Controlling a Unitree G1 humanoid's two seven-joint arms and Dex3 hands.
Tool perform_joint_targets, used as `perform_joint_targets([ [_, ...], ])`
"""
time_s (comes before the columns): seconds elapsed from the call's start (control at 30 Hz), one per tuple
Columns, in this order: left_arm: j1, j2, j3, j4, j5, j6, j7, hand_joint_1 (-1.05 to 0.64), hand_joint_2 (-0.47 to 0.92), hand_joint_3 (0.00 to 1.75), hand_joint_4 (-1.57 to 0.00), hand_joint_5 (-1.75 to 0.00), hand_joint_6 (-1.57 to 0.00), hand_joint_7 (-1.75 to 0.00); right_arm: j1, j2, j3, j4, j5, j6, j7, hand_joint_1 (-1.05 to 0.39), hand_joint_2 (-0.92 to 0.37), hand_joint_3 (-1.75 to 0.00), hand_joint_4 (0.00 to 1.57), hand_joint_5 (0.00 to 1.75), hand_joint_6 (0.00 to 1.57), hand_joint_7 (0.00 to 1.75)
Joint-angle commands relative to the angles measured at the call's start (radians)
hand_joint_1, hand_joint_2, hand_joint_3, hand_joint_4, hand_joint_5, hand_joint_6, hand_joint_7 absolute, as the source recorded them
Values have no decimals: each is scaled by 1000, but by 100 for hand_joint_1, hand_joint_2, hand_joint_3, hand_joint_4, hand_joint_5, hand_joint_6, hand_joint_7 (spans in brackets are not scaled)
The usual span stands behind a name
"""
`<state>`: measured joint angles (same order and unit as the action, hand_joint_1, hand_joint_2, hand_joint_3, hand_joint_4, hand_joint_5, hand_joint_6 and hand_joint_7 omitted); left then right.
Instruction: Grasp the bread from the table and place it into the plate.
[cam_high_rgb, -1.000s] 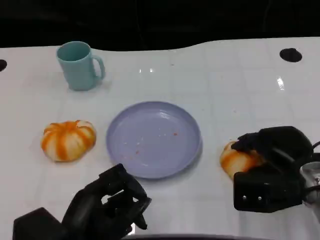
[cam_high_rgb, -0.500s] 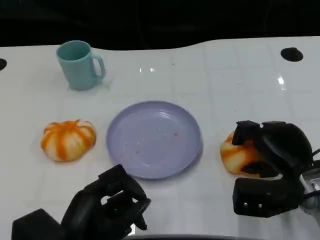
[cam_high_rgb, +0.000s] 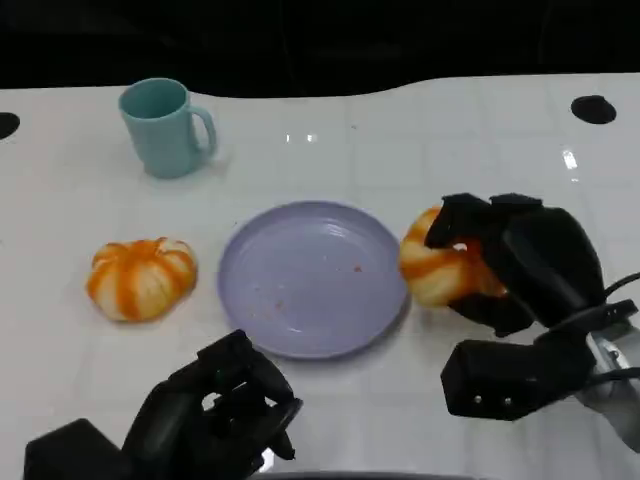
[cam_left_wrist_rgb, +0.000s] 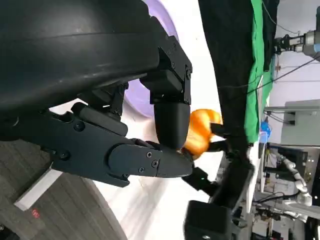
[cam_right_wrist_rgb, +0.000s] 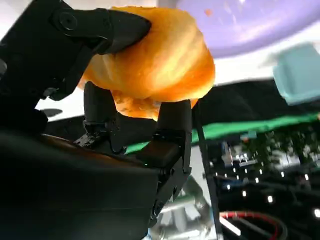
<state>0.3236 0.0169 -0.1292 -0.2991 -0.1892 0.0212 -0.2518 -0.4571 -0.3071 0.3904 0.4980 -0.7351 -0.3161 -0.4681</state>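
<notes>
Head view: the purple plate lies at the centre of the white table and serves as landmark. Just beside the plate's right rim, the right hand grasps an orange-striped bread roll, its fingers wrapped over the roll's top and far side; the roll appears lifted off the table, though the gap beneath it cannot be judged with certainty, and it overlaps the plate's rim without lying inside it. A second bread roll rests on the table to the left of the plate, apart from it. A teal mug stands upright beyond the plate, towards the far left. The left hand sits in front of the plate's near rim, fingers curled inward on nothing. Left wrist view: the left hand is seen from behind with its fingers drawn together and empty; past them appear an edge of the plate and, beyond it, the held roll in the other hand. Right wrist view: the right hand clasps the roll between an upper finger and lower fingers pressed under it; the plate lies just beyond the roll, with the mug farther off.
</notes>
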Motion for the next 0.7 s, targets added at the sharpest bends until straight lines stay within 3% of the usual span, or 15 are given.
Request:
perform_joint_targets([
  [0.03, 2, 8, 0, -7, 4, 3, 6, -59, 92, 24, -63, -175, -54, -161, -6, 16, -22, -47, 31, -15, 18, -10, -27, -136, 100, 175, 77, 172],
  [0.33, 10, 13, -2, -12, 11, 2, 7, -59, 92, 25, -63, -175, -54, -161, -67, 82, 3, -44, 19, -8, 90, -15, -30, -132, 99, 175, 74, 175],
  [0.7, 13, 13, 2, -11, -6, 3, -3, -60, 92, 24, -64, -175, -54, -160, -183, 199, 38, 155, 28, -16, 104, -13, -26, -133, 98, 175, 76, 171],
])
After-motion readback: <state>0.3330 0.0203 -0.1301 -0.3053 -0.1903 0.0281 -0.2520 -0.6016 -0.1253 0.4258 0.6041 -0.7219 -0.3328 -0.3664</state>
